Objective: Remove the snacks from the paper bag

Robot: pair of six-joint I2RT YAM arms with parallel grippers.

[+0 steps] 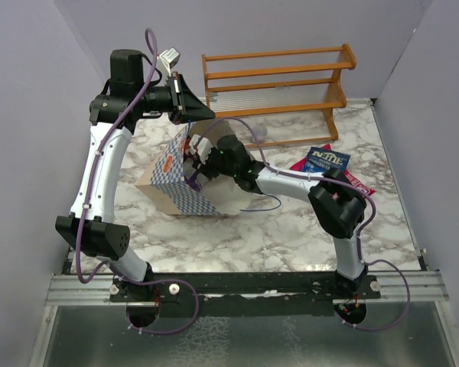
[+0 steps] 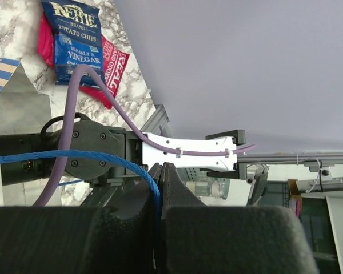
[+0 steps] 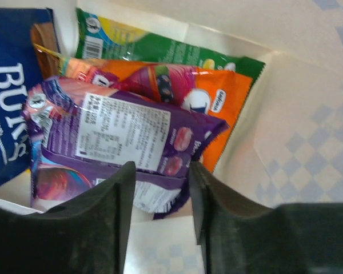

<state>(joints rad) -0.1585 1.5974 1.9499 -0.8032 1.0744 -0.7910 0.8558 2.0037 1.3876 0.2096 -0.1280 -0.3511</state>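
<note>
From above, the paper bag (image 1: 164,191) lies tipped on the marble table (image 1: 275,229), its mouth turned toward the right arm. The left gripper (image 1: 193,107) hangs over the bag's far edge in front of the wooden rack (image 1: 275,84). The right gripper (image 1: 193,167) reaches into the bag's mouth. Two snacks are already out: a blue chip packet (image 1: 327,160) rests on a red packet (image 1: 358,183) on the table, well apart from the bag, to the right.

In the left wrist view, the left gripper (image 2: 162,171) is pressed closed on the bag's blue cord handle (image 2: 103,157), apparently holding the bag open. The blue chip packet (image 2: 74,34) and red packet (image 2: 115,63) show beyond it on the table.

In the right wrist view, the right gripper (image 3: 161,171) is inside the bag (image 3: 297,114), its jaws partly apart, with the lower edge of a purple packet (image 3: 120,137) between them; whether they pinch it is not clear. Behind it lie an orange packet (image 3: 228,103), a green packet (image 3: 171,48) and a dark blue packet (image 3: 8,108).

By this count the job looks about a third done: two packets out, at least four left inside, the purple one likely next.
</note>
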